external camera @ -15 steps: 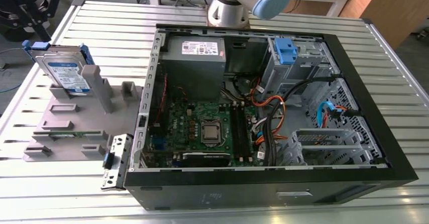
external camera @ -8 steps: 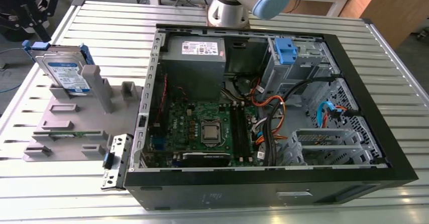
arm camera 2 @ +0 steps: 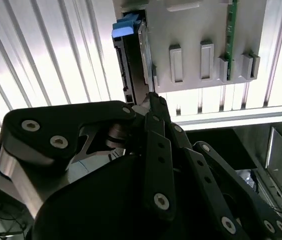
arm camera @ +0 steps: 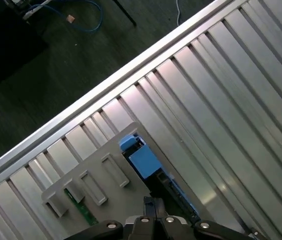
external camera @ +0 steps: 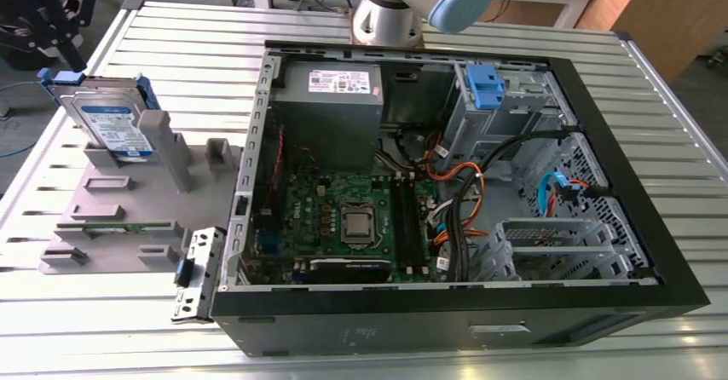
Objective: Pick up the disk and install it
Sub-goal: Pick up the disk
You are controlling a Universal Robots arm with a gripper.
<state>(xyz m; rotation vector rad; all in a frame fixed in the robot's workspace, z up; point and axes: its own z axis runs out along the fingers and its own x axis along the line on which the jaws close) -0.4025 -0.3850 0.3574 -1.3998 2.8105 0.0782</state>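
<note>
Plainly, the disk (external camera: 112, 127) had not yet been picked up. It stood on edge in a grey holder (external camera: 125, 197) at the upper left of the exterior view, its white-and-blue label facing the camera and its blue rails showing along its top and sides. The holder lay on the ribbed metal table (external camera: 102, 337), just beside the open computer case (external camera: 455, 316) and on the exterior view's left of it. A thin green circuit board (external camera: 114, 224) lay in a slot of the same holder, nearer the camera than the disk.

The case lay on its side and took up the middle and right of the exterior view. Inside it were the motherboard (external camera: 341, 210), a grey power supply box (external camera: 330, 95) with a white sticker, and a bare blue clip (external camera: 483, 86) in the drive cage near the upper right. The arm (external camera: 398, 5) rose at the top centre of that view, beyond the case's far wall.

In the first wrist view the gripper (arm camera: 151, 204) had its fingers drawn together into one narrow tip, with nothing between them. It pointed at the holder (arm camera: 113, 197) and the disk (arm camera: 143, 160), which showed edge-on with its blue rail end towards the camera. The second wrist view showed the same closed gripper (arm camera 2: 151, 97) close by the disk's (arm camera 2: 125, 70) dark edge, though whether they touched could not be told.
</note>
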